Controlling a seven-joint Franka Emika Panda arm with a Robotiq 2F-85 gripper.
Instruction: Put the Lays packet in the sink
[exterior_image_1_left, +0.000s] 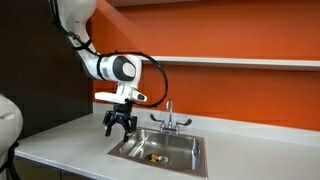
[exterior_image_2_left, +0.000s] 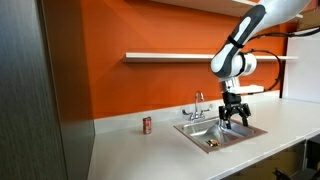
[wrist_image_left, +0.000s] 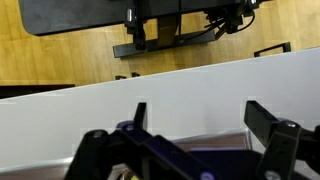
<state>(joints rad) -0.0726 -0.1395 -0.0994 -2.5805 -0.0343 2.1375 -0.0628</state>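
Closest to my wrist camera, the black two-finger gripper (wrist_image_left: 195, 135) hangs spread wide, holding nothing. In an exterior view it hovers over the near rim of the stainless steel sink (exterior_image_1_left: 185, 150), set in the white bench (exterior_image_1_left: 60, 150). The small yellow Lays packet (exterior_image_1_left: 152, 157) lies on the sink floor, below the gripper and apart from it.

This is a kitchenette, the kind found in an office or break room. A white counter (exterior_image_1_left: 70, 150) (exterior_image_2_left: 150, 150) runs along an orange wall (exterior_image_1_left: 230, 30) (exterior_image_2_left: 140, 90). A steel sink (exterior_image_1_left: 176, 150) (exterior_image_2_left: 195, 135) is set into it directly below the pincer (exterior_image_1_left: 120, 128) (exterior_image_2_left: 234, 118), with a tap (exterior_image_1_left: 168, 118) (exterior_image_2_left: 198, 108) just beside it. A shelf (exterior_image_1_left: 240, 62) (exterior_image_2_left: 170, 57) hangs on the wall above the pincer. A drink can (exterior_image_2_left: 147, 124) stands on the counter well beyond the tap.
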